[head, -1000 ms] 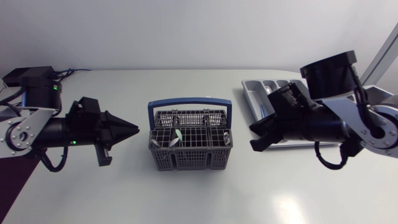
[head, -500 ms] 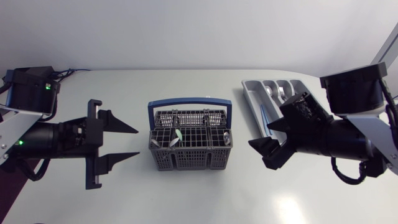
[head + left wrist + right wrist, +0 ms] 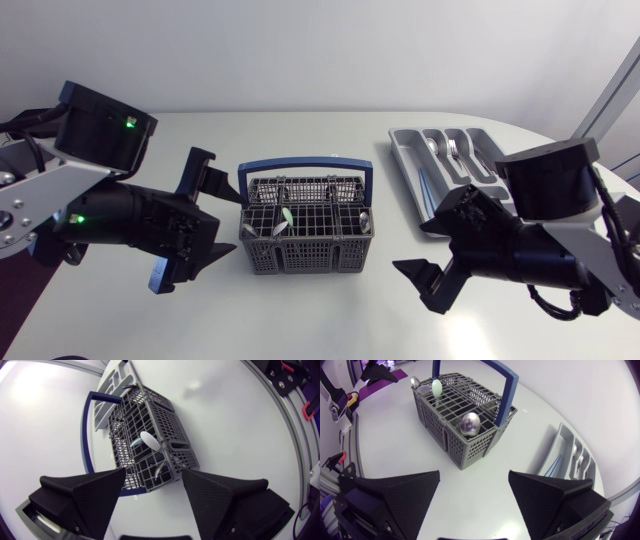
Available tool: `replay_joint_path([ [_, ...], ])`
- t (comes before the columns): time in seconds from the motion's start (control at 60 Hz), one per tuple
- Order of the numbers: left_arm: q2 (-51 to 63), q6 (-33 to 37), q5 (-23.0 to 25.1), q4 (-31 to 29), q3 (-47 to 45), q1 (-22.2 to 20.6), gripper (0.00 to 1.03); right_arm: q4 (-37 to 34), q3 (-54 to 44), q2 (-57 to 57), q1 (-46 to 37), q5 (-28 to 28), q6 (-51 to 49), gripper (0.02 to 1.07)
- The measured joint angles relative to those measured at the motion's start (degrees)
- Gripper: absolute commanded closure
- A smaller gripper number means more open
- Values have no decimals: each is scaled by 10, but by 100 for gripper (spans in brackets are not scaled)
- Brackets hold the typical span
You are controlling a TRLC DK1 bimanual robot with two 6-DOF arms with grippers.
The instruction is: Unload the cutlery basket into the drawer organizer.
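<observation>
The left claw (image 3: 232,222) is wide open, just left of the grey cutlery basket (image 3: 300,258) mid-frame on the bench (image 3: 300,325). The right claw (image 3: 410,247) is wide open too, lower right, below the drawer organizer (image 3: 402,160). Only the right wrist view shows the silver spoon (image 3: 470,423) clearly.

Left arm (image 3: 100,215), right arm (image 3: 530,262): silver-grey links, black joints, black cables (image 3: 548,297); green lights (image 3: 128,122) on left; textured black wedge fingers (image 3: 82,495).

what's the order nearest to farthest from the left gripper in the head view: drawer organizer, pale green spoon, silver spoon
1. pale green spoon, in the basket end toward the left gripper
2. silver spoon, at the basket's far end
3. drawer organizer, beyond the basket
</observation>
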Motion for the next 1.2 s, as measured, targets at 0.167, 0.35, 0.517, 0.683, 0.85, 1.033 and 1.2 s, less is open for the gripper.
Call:
replay_joint_path([
  [0.167, 26, 33, -34, -24, 23, -21, 41, 0, -3, -6, 0, 0, -7, 8],
  [0.35, 57, 49, -51, -37, 62, -27, 53, 0, -10, -11, 0, 0, -16, 8],
  [0.517, 79, 52, -58, -40, 76, -31, 61, 0, -16, -18, 0, 0, -22, 8],
  [0.683, 88, 56, -66, -41, 76, -34, 61, 0, -22, -23, 0, 0, -26, 8],
  [0.85, 88, 60, -66, -41, 76, -34, 61, 0, -22, -28, 0, 0, -33, 8],
  [1.033, 88, 62, -66, -41, 76, -34, 61, 0, -23, -30, 0, 0, -33, 8],
  [1.2, 90, 64, -77, -40, 69, -34, 61, -1, -28, -39, -1, 0, -33, 8],
])
